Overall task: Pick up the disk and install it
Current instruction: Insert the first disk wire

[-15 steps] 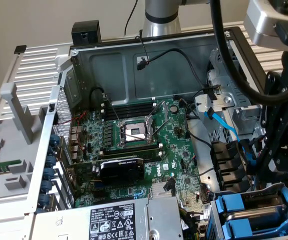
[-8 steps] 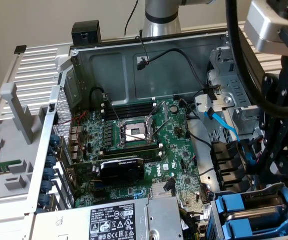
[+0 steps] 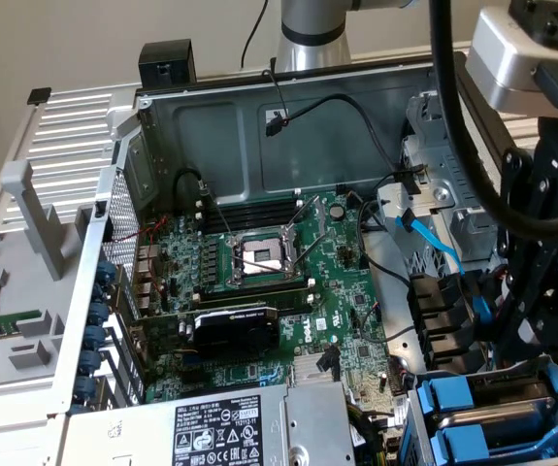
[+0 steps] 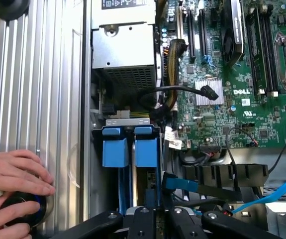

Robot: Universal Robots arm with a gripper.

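Wrist view is showing a person's hands (image 4: 13, 181) on a black knob (image 4: 24, 209). The hand (image 4: 162, 198), jaws nearly together, is hanging over the drive bay (image 4: 128, 121). The disk (image 4: 145, 152) is sitting there beside its twin (image 4: 114, 149), grip unconfirmed.

The arm (image 3: 516, 53) hangs to the exterior view's right of the motherboard (image 3: 259, 282), its black gripper (image 3: 521, 330) (image 4: 163, 221) pointing down beside the board's edge.

The power-supply box (image 3: 288, 419) is cut off by the exterior view's lower edge, and its label print is too small to read. The two blue drive carriers (image 3: 453, 396) are cropped at the same edge. In the wrist view, a person's hand (image 4: 13, 174) partly covers a dark round object (image 4: 21, 211), which cannot be identified.
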